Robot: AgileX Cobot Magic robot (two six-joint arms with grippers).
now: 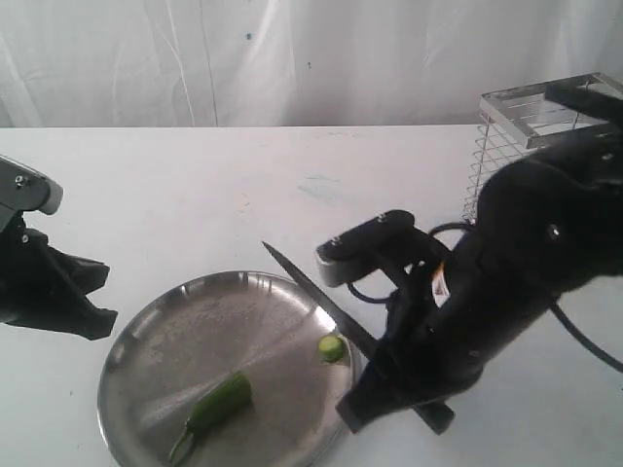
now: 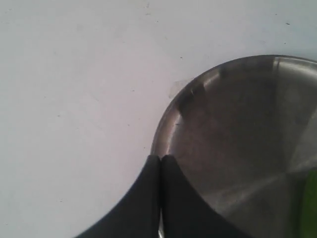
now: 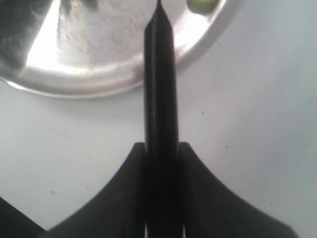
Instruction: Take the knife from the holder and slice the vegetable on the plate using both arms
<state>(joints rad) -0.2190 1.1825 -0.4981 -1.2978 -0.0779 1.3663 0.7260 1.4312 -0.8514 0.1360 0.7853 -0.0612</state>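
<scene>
The shiny steel plate (image 1: 165, 341) lies at the front of the white table. On it rests the green chili, the vegetable (image 1: 216, 404), and one small round slice (image 1: 332, 347) lies apart near the plate's right rim. My right gripper (image 1: 375, 375) is shut on the knife (image 1: 316, 302) by its black handle; the dark blade points up and left above the plate's right edge. In the right wrist view the knife (image 3: 159, 89) runs out between the fingers over the plate rim (image 3: 99, 84). My left gripper (image 2: 160, 157) is shut and empty, its tips at the plate's left rim (image 2: 163, 129).
The chrome wire holder (image 1: 531, 126) stands at the back right, behind my right arm. A white curtain backs the table. Bare white tabletop stretches behind the plate and to its left.
</scene>
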